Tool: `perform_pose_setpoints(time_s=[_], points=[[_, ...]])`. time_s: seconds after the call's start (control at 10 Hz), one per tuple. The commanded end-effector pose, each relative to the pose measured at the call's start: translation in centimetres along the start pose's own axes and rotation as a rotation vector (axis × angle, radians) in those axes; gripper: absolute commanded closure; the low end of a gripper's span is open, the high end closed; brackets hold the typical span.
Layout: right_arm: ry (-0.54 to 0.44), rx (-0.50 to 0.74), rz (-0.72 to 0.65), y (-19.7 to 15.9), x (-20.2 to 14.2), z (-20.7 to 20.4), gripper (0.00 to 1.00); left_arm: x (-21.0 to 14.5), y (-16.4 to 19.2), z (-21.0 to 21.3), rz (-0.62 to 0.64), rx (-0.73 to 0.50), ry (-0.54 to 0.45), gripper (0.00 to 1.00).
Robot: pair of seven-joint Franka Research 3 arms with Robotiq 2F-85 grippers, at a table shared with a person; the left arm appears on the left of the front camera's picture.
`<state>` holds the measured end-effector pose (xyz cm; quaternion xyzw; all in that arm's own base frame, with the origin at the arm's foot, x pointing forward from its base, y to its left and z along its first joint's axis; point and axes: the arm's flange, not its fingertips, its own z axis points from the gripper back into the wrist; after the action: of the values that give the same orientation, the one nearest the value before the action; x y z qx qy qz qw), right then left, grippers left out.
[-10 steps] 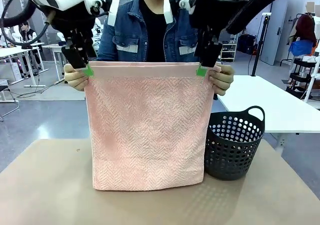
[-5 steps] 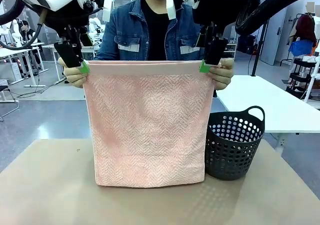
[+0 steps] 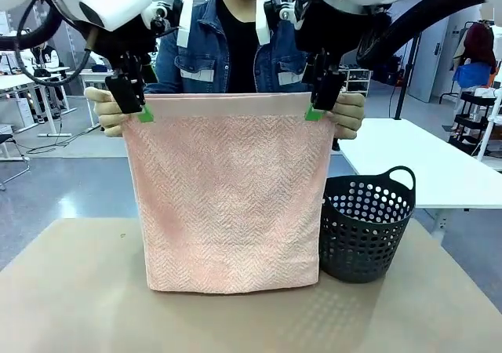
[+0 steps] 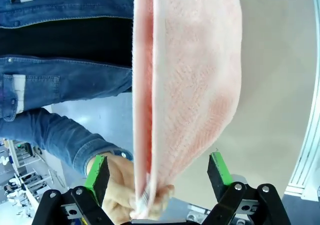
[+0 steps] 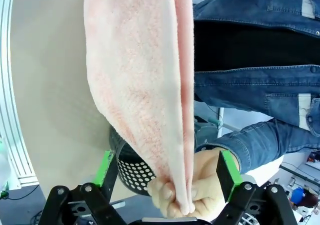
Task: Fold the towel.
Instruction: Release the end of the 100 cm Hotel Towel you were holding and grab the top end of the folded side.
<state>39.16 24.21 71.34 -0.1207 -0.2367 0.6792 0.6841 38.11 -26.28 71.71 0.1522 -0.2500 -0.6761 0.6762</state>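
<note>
A person across the table holds the pale pink towel [image 3: 227, 196] up by its two top corners, and its lower edge hangs just above the tabletop. My left gripper [image 3: 140, 110] is at the towel's top left corner, next to the person's hand [image 3: 106, 111]. In the left wrist view my left gripper [image 4: 157, 172] is open, its green pads apart on either side of the towel [image 4: 190, 75] and the pinching hand [image 4: 125, 195]. My right gripper [image 3: 315, 110] is at the top right corner. In the right wrist view it [image 5: 167, 170] is also open around the towel [image 5: 135, 75] and the hand [image 5: 205, 185].
A dark grey perforated basket [image 3: 365, 227] stands on the tan table [image 3: 78, 290], right of the towel; the basket [image 5: 131, 171] also shows in the right wrist view. A white table [image 3: 423, 165] lies beyond at the right. The person's torso is close behind the towel.
Both grippers have shifted slightly, staying level, at the towel's top corners. The left jaws have opened a little wider. The person has stretched the top edge a bit wider.
</note>
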Motion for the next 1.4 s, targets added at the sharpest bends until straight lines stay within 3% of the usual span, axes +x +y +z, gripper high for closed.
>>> perform_pose_setpoints(time_s=[0.0,0.3,0.4,0.5,0.6,0.7,0.8,0.9,1.0,1.1,1.3], points=[[-0.004,0.037,0.020,-1.7,0.1,-1.4,0.00,0.7,1.9,-1.1,-0.007,-0.009,0.052,0.00],[-0.006,0.113,0.006,-2.4,0.0,-3.3,0.00,0.4,2.6,-3.3,0.025,-0.131,0.045,0.00],[0.001,0.125,-0.007,-2.5,-0.2,-3.8,0.00,0.1,2.7,-3.8,0.033,-0.144,0.047,0.59],[0.001,0.127,-0.003,-2.5,-0.4,-3.8,0.54,-0.1,2.6,-4.0,0.038,-0.147,0.045,0.59],[0.007,0.128,-0.003,-2.5,-0.5,-3.8,0.59,-0.3,2.6,-4.2,0.041,-0.156,0.049,1.00],[0.017,0.134,-0.006,-2.6,-0.5,-3.9,1.00,-0.5,2.5,-4.4,0.046,-0.163,0.051,0.64],[0.024,0.138,-0.011,-2.6,-0.5,-4.0,1.00,-0.6,2.4,-4.5,0.046,-0.160,0.052,1.00],[0.040,0.148,-0.018,-2.6,-0.4,-4.0,1.00,-0.6,2.4,-4.3,0.042,-0.156,0.054,1.00],[0.038,0.149,-0.019,-2.6,-0.4,-4.0,0.86,-0.7,2.4,-4.2,0.043,-0.152,0.057,1.00],[0.039,0.144,-0.016,-2.7,-0.3,-3.9,0.96,-0.8,2.3,-4.1,0.045,-0.145,0.057,1.00],[0.031,0.135,-0.018,-2.7,-0.4,-3.7,1.00,-0.8,2.2,-3.8,0.048,-0.141,0.058,1.00]])
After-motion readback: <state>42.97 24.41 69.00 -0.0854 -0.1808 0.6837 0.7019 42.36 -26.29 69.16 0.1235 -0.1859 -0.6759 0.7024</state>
